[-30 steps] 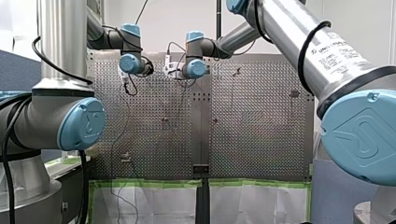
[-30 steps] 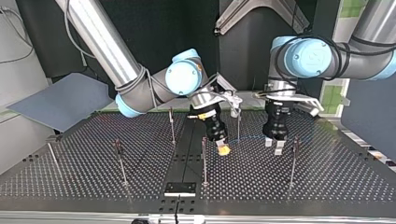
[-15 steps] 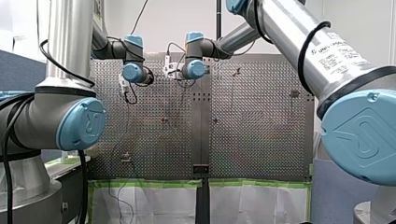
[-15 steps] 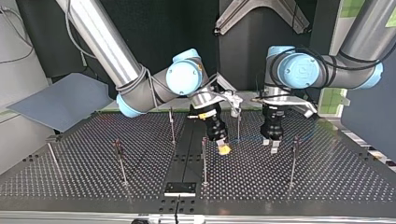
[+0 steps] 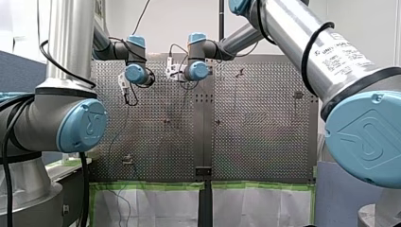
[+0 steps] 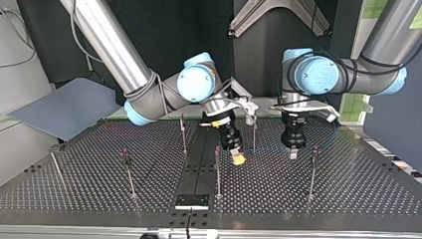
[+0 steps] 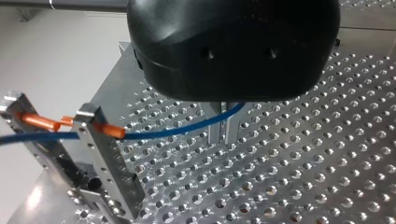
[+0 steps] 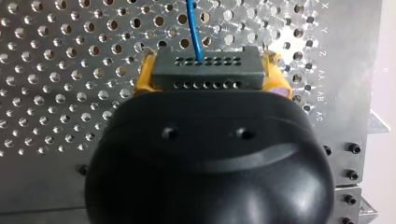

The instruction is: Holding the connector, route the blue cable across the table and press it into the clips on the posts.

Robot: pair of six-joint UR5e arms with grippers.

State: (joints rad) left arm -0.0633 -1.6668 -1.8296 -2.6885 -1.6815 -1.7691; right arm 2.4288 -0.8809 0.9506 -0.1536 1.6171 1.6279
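Observation:
In the right wrist view my right gripper is shut with its yellow pads on a dark grey connector; the blue cable leaves the connector's face. In the top view that gripper hangs low near the table's middle. From it the blue cable runs to my left gripper, which points straight down at the plate. In the left wrist view its metal fingers stand together, and the cable runs between them just above the perforated plate.
Several thin posts stand on the plate, among them one in front of my right gripper and one beside my left. A metal bracket holds orange pegs beside the cable. A grey panel lies at the top view's left.
My left gripper has slid towards my right gripper, to the top view's left, come lower, and its fingers have come together on the cable. My right arm has held still.

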